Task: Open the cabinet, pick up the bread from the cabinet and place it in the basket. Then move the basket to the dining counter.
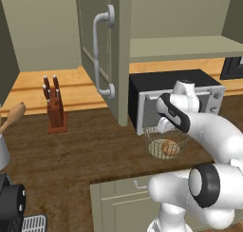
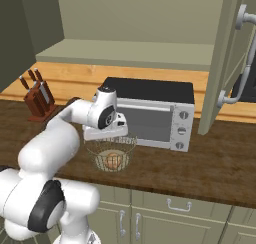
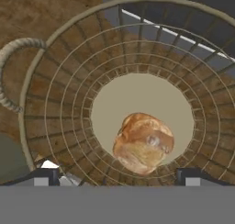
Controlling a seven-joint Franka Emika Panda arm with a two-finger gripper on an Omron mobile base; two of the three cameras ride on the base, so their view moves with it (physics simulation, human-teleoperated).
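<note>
Dark wood-grain surface (image 2: 210, 158) under an opened sage-green cabinet (image 2: 227, 63). Fingers (image 3: 41, 176) spread apart at the near rim of the wire-mesh basket (image 3: 59, 103), gripping nothing, poised directly above it. Bread (image 3: 143, 142) lying loose on the basket's pale disc bottom, below and between the tips, touching neither. Basket resting just in front of the toaster oven (image 2: 155, 115), knife block (image 2: 36, 95) well off to that oven's side. Bread step judged done; basket move in hand. Next: closing on the rim, lifting level, carrying to the dining counter.
</note>
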